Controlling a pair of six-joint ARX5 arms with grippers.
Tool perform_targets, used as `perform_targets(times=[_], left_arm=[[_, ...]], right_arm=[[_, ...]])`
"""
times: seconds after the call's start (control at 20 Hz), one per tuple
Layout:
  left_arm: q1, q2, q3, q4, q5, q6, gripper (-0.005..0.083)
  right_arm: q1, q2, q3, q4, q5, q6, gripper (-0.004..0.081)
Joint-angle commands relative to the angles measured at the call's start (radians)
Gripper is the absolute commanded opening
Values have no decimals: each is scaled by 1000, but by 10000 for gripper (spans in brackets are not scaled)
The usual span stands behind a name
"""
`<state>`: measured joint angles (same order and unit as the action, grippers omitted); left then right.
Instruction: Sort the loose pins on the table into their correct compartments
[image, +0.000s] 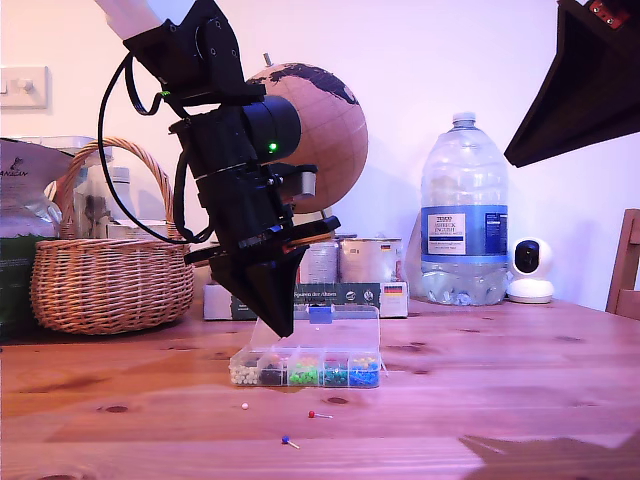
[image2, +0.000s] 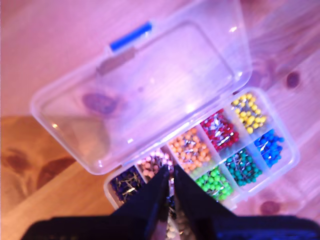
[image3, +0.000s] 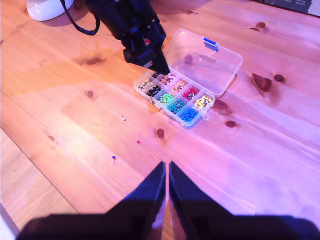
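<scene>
The clear plastic box (image: 306, 368) lies on the table (image: 480, 400) with its lid (image2: 145, 85) swung open; its compartments (image2: 215, 150) hold colour-sorted pin heads. My first gripper (image2: 170, 181) hangs tip-down over the pink compartment (image2: 152, 164), its jaws shut; no pin shows between them. It appears in the exterior view as the black first gripper (image: 283, 326). Three loose pins lie in front of the box: white (image: 245, 406), red (image: 313, 413) and blue (image: 286, 440). My second gripper (image3: 166, 170) is shut and empty, high above the table.
Along the back stand a wicker basket (image: 110, 275), a globe (image: 325, 130), tins (image: 360, 260), a dark-green cardboard box (image: 345, 297), a water bottle (image: 463, 215) and a small white camera (image: 530, 270). A chair back (image: 627, 262) shows at the exterior view's right edge.
</scene>
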<state>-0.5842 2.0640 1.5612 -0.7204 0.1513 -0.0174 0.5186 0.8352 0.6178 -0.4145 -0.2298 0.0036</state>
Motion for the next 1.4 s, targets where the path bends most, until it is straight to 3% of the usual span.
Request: perform_targets(times=[0.0, 0.35, 0.55, 0.85, 1.05, 1.35], left_arm=[[0, 25, -5, 2, 2, 10, -19], [-1, 25, -5, 4, -3, 10, -1], [-1, 25, -5, 20, -3, 10, 73], [-1, 25, -5, 16, -3, 10, 70], [-1, 13, 2, -23, -2, 11, -17], [0, -69, 18, -120, -1, 31, -17]], right_arm=[[5, 5, -14, 6, -6, 8, -13], [5, 5, -14, 5, -6, 8, -13], [5, 5, -14, 5, -6, 8, -13], [5, 5, -14, 6, -6, 8, -13], [5, 5, -14, 6, -6, 8, -13], [5, 5, -14, 6, -6, 7, -13]])
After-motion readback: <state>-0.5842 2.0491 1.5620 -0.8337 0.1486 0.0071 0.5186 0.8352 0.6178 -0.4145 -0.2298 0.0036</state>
